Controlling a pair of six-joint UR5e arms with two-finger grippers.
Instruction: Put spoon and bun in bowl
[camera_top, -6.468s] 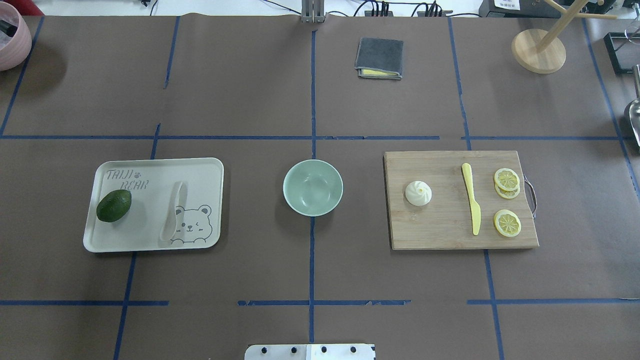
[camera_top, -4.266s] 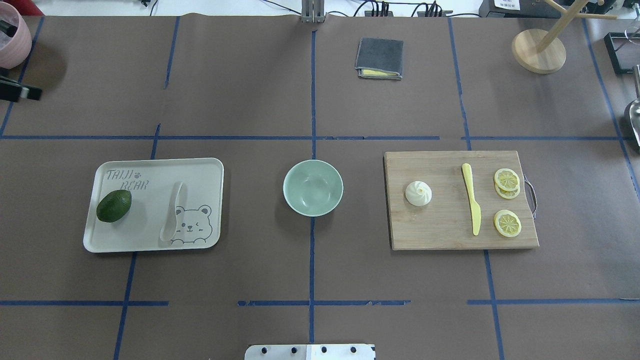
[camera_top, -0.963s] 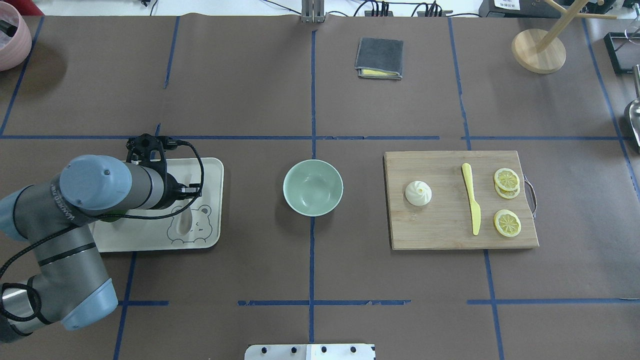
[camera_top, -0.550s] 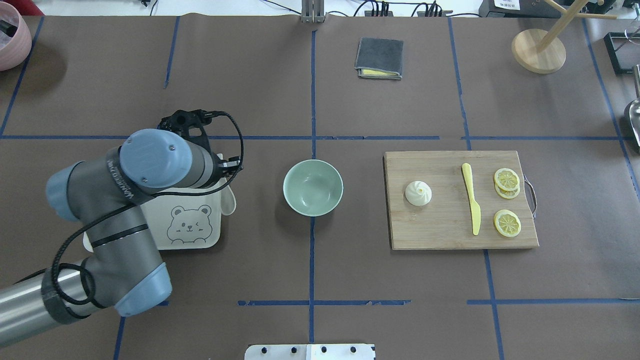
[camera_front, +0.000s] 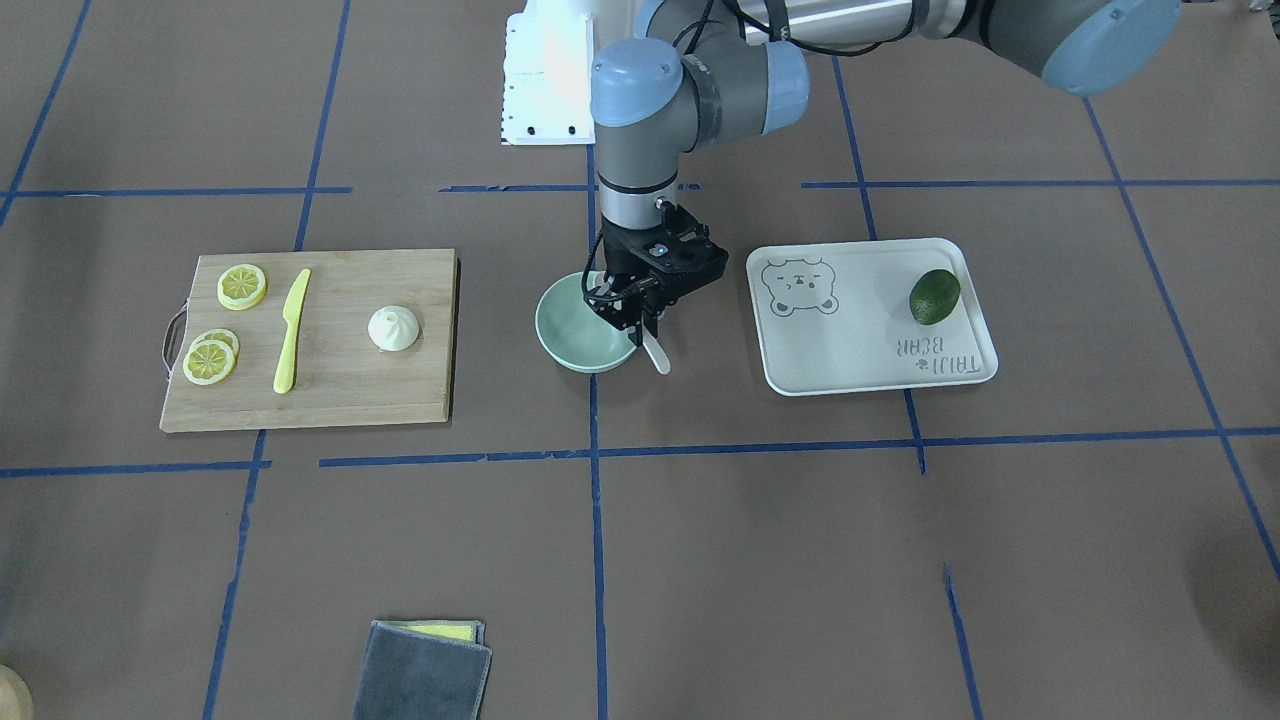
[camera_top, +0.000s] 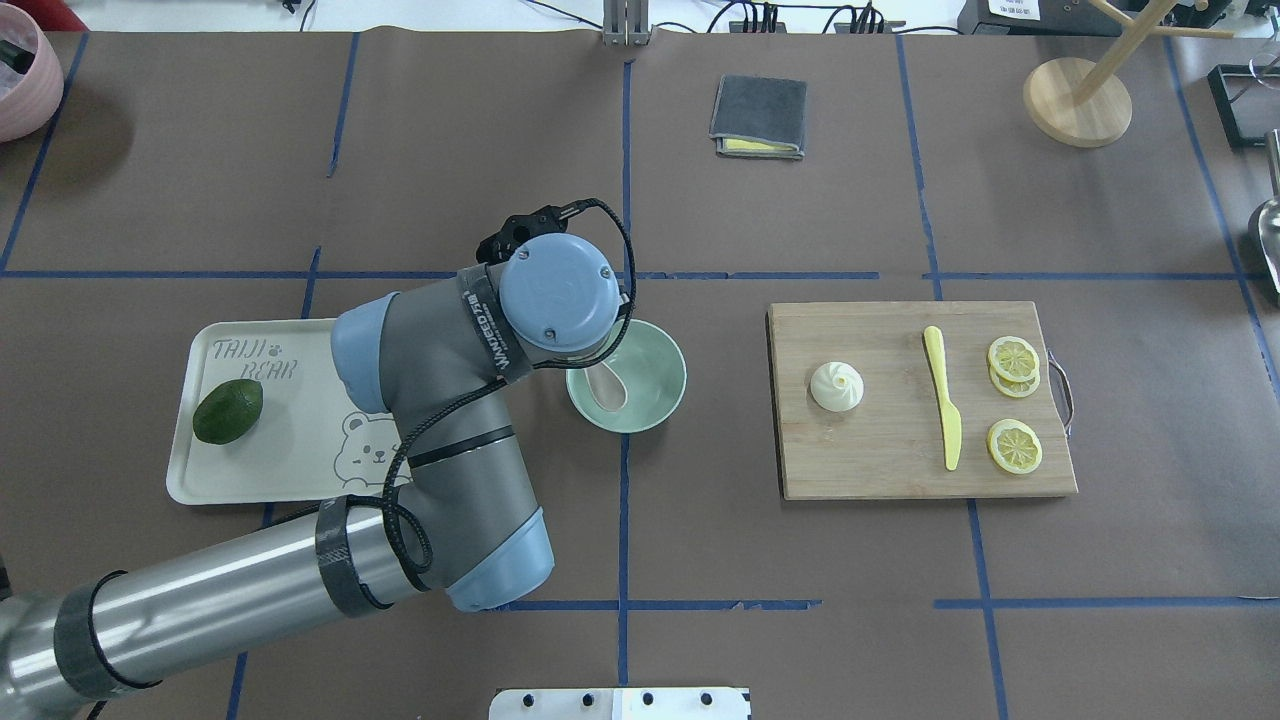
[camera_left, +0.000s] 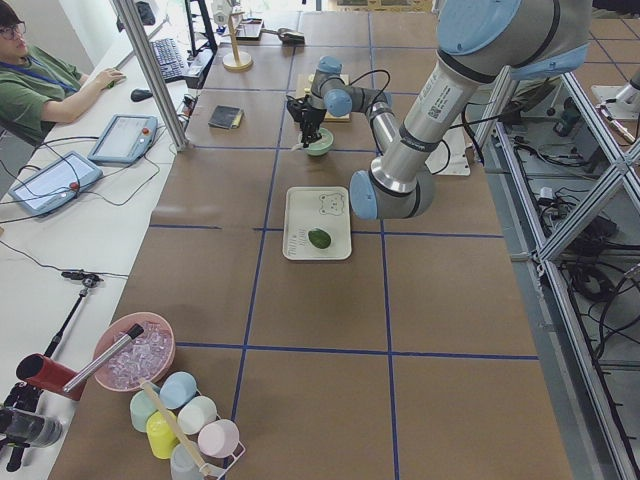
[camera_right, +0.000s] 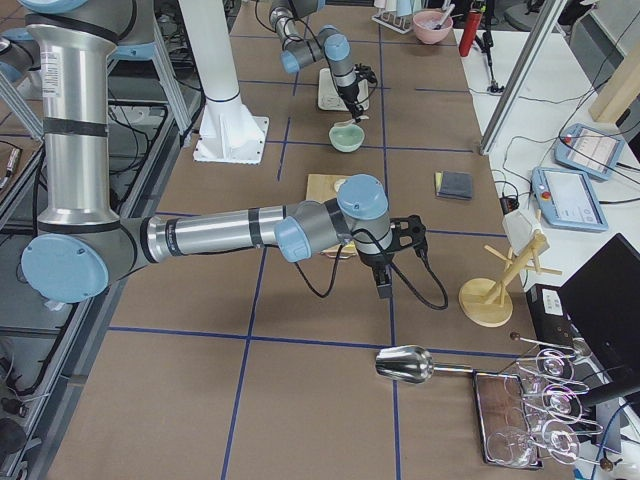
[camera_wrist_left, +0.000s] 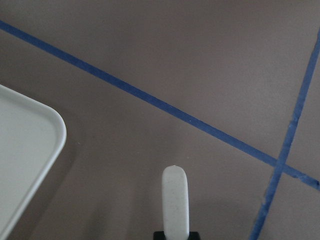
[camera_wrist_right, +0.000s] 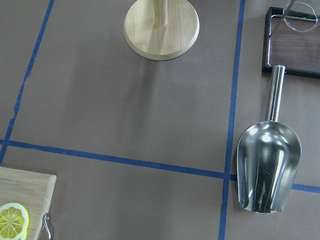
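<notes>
My left gripper (camera_front: 641, 322) is shut on the off-white spoon (camera_top: 607, 386) and holds it at the pale green bowl (camera_top: 656, 372). The scoop lies within the bowl's outline. The handle (camera_front: 655, 355) sticks out past the rim, and it also shows in the left wrist view (camera_wrist_left: 175, 200). In the overhead view the wrist hides the gripper. The white pleated bun (camera_top: 837, 386) sits on the wooden cutting board (camera_top: 890, 465), right of the bowl. My right gripper (camera_right: 383, 281) shows only in the exterior right view, above the table beyond the board. I cannot tell whether it is open or shut.
The cream tray (camera_top: 300, 455) holds a dark green avocado (camera_top: 228, 411). On the board lie a yellow knife (camera_top: 943, 395) and lemon slices (camera_top: 1014, 446). A grey cloth (camera_top: 759, 116), a wooden stand (camera_top: 1077, 100) and a metal scoop (camera_wrist_right: 268, 167) lie further off.
My left arm came in, took the spoon off the tray and carried it right to the bowl. The bun and the board have not moved.
</notes>
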